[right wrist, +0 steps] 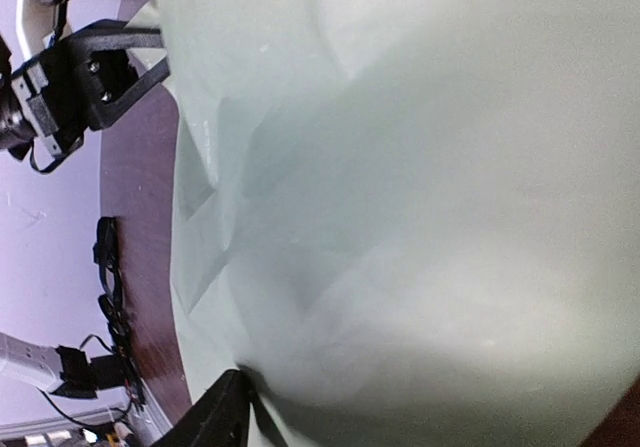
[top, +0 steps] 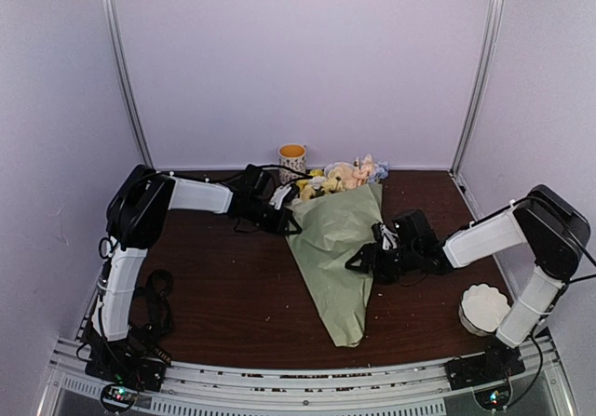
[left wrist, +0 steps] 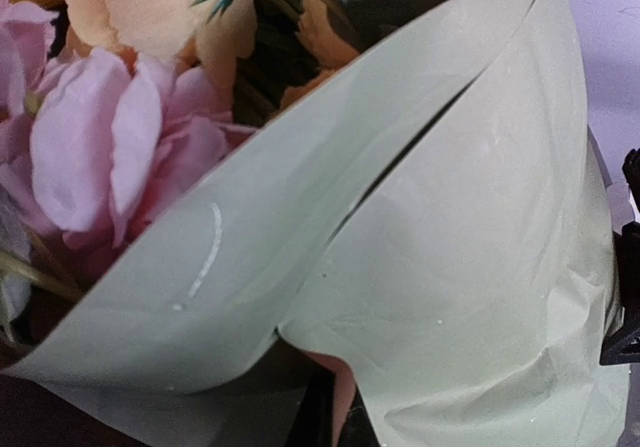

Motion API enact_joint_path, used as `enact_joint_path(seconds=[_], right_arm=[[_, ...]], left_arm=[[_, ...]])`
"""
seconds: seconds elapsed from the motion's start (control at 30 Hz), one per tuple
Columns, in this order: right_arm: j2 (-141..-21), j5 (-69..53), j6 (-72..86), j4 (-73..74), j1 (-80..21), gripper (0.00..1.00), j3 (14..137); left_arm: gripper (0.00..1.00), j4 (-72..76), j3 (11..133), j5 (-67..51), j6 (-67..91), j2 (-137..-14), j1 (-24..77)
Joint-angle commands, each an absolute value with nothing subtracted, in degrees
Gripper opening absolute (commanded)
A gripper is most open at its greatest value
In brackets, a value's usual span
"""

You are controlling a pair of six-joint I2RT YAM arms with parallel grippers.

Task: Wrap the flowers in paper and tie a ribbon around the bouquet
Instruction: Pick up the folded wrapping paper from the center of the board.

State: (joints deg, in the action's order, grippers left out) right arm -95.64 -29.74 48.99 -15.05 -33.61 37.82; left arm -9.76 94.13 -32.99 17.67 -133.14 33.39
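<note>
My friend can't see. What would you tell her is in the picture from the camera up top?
A sage-green paper, rolled into a cone, lies on a dark brown table with pastel flowers poking out of its far end. The left gripper sits at the cone's far left edge and the right gripper is at its right side.

flowers (top: 343,176) partly inside paper (top: 333,248), right pincer (top: 365,256) at its right edge

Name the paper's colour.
The paper is pale sage green; the top view shows it best.
</note>
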Motion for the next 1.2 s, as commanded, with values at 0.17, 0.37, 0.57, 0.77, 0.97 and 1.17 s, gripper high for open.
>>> enact_joint_path(seconds=[0.17,0.37,0.57,0.77,0.97,1.17], right_arm=[[-95.32,-31.30,50.95,-18.78,-33.31,0.28,36.38],[-95.07,-31.12,51.29,-19.15,-33.31,0.19,35.89],[-94.98,-31.20,51.59,-19.63,-33.32,0.03,35.89],[-94.56,-31.03,51.76,-19.66,-33.39,0.00,35.74],[-94.18,-30.94,51.94,-19.75,-33.40,0.00,35.52],[-94.20,-30.70,51.92,-19.65,-33.44,0.00,35.69]], left_arm=[[0.00,-7.72,94.54,-31.81,19.11,-134.18,32.45],[0.00,-7.81,94.57,-31.46,19.32,-134.21,32.51],[0.00,-9.44,95.21,-29.90,18.65,-133.76,32.49],[0.24,-11.96,95.45,-27.65,16.91,-131.54,32.44],[0.43,-15.00,94.39,-23.37,14.60,-127.27,32.50],[0.54,-16.78,91.58,-21.48,12.88,-121.10,32.44]])
